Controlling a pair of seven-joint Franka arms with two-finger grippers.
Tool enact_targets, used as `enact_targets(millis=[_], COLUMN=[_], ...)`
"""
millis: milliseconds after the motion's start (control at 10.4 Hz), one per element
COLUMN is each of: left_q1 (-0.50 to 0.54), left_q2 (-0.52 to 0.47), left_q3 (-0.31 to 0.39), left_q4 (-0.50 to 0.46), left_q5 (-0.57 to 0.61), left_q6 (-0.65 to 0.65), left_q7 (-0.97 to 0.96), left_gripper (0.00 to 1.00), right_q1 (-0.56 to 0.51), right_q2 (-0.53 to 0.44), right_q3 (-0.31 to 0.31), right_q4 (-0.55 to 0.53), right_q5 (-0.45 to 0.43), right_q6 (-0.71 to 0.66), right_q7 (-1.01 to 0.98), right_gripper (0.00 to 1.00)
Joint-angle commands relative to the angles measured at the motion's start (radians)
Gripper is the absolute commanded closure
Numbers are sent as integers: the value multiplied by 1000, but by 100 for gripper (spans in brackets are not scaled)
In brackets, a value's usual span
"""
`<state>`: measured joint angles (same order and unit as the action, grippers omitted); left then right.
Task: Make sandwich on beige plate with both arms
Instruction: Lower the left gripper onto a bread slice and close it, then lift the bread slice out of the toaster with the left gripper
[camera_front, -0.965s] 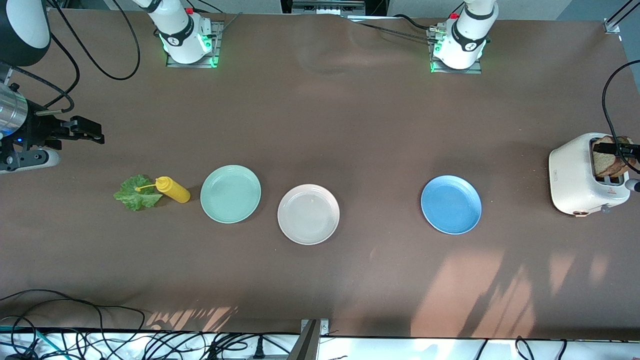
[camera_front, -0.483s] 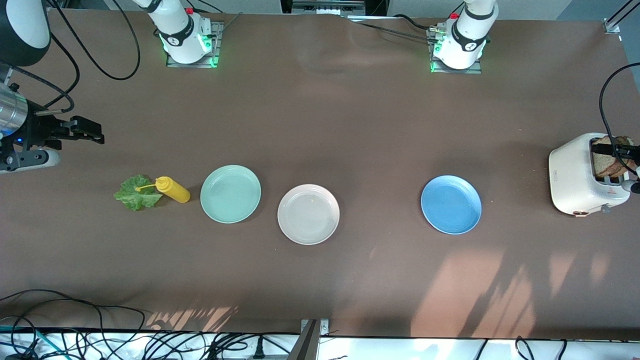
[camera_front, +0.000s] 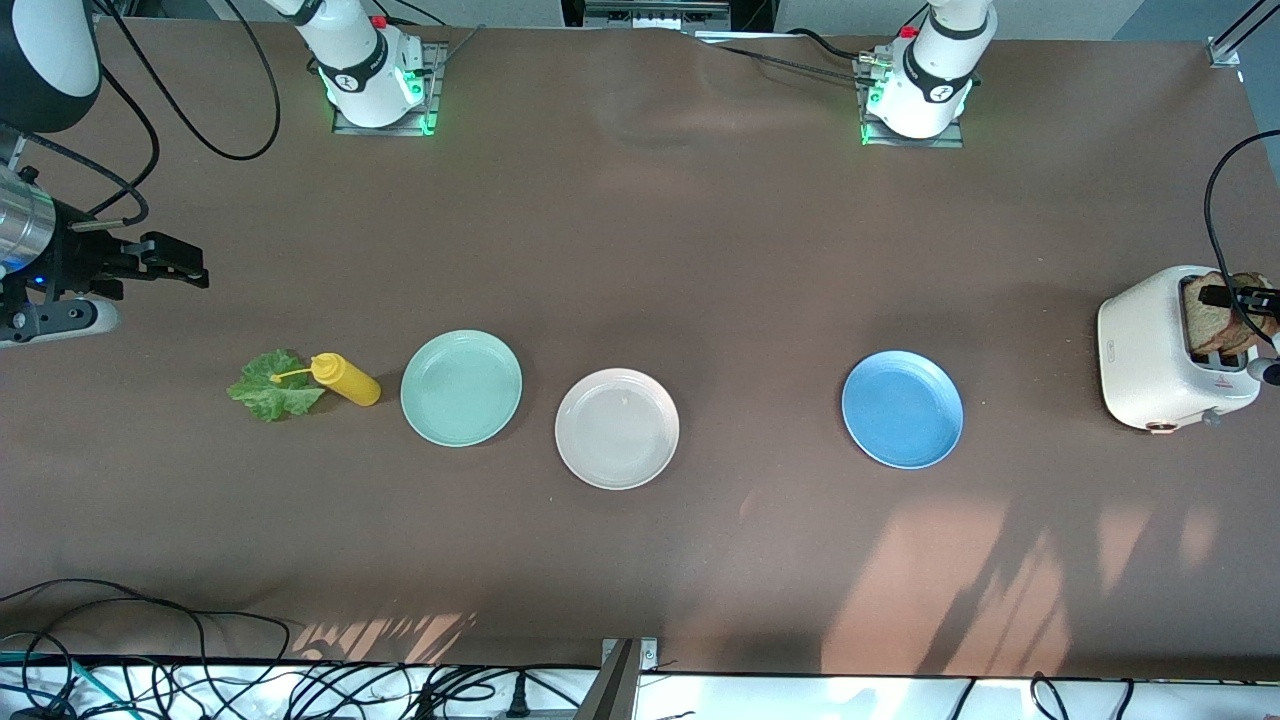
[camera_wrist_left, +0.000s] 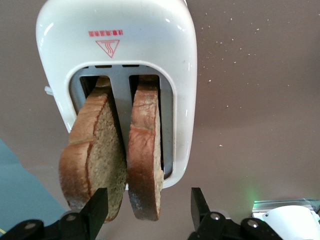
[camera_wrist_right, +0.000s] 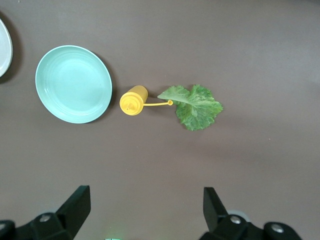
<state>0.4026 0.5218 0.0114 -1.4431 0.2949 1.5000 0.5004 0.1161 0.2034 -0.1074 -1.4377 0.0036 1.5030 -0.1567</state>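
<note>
Brown worktop (camera_front: 640, 230) lies bare around the central beige plate (camera_front: 617, 428). At three o'clock the left gripper (camera_wrist_left: 147, 212), jaws apart, straddles a bread slice (camera_wrist_left: 145, 150) in the toaster (camera_front: 1150, 350). At nine the right gripper (camera_wrist_right: 145, 210) waits, jaws wide.

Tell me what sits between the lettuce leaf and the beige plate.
Front view: the yellow squeeze bottle beside the lettuce leaf, then the mint green plate, then the beige plate.

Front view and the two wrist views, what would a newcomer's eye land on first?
Probably the white toaster at the left arm's end of the table, with two brown bread slices standing in its slots and the left pincer straddling them. Next, the row of round plates: mint green plate, beige plate and blue plate. Beside the mint one lie a yellow squeeze bottle and a green lettuce leaf, below the open right pincer.
</note>
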Motion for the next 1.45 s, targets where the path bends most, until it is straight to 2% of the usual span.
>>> enact_targets(millis=[0, 193, 290, 579, 869, 965, 1351], left_q1=[1, -2, -4, -4, -4, -4, -10], left_q2=[3, 12, 14, 14, 11, 9, -46], left_q3=[-7, -7, -7, -5, -5, -7, -14], left_q4=[-10, -10, -10, -8, 0, 4, 38], left_q5=[30, 24, 27, 30, 32, 32, 32], left_q6=[16, 16, 14, 14, 13, 11, -9], left_q7=[7, -2, -3, -5, -5, -3, 4], left_gripper=[28, 28, 34, 71, 96, 99, 98], right_q1=[-7, -9, -9, -9, -9, -9, -9], right_q2=[-9, -9, -9, -9, -9, -9, -7], right_q3=[3, 3, 3, 3, 3, 3, 3], right_q4=[-12, -12, -12, -12, -12, -12, -12], right_q5=[18, 18, 18, 18, 18, 19, 19], right_q6=[8, 8, 8, 8, 8, 8, 8], right_q7=[6, 6, 6, 6, 6, 6, 6], right_gripper=[0, 0, 0, 0, 0, 0, 0])
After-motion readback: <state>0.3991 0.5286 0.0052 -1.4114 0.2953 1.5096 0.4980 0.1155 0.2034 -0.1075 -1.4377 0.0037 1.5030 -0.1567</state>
